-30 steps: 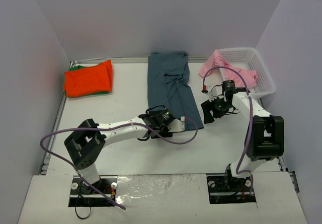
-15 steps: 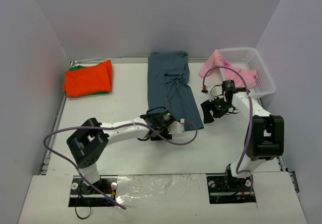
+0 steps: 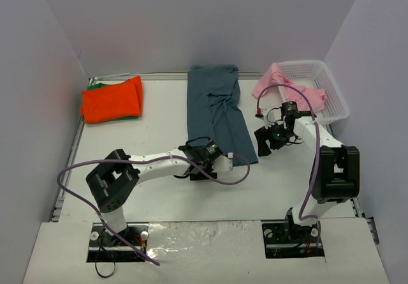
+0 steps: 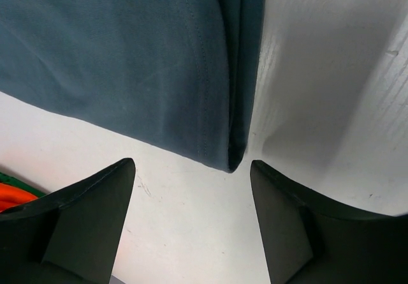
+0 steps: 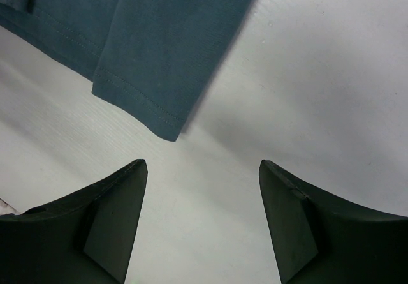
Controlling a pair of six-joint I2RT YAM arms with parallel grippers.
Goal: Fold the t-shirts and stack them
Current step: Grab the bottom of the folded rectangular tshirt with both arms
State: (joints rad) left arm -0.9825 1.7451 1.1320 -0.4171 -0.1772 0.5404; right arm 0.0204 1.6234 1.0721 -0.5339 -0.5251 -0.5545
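Observation:
The dark slate-blue t-shirt (image 3: 213, 108) lies folded into a long strip down the middle of the table. My left gripper (image 3: 205, 159) hovers open at its near hem. In the left wrist view a folded corner of the blue shirt (image 4: 159, 73) sits just ahead of the open left gripper (image 4: 192, 169). My right gripper (image 3: 266, 141) stands open to the right of the shirt. The right wrist view shows another blue shirt corner (image 5: 146, 41) ahead of the empty right gripper (image 5: 202, 163). The orange-red t-shirt (image 3: 111, 99) lies folded at far left on the green one (image 3: 94, 86). The pink t-shirt (image 3: 273, 80) hangs over the basket.
A white lattice basket (image 3: 331, 96) stands at the far right against the wall. Walls close in the table on the left, back and right. Purple cables loop from both arms over the near part of the table.
My left gripper has crept slightly toward the near right along the blue shirt's hem. The right arm and the shirts have not moved.

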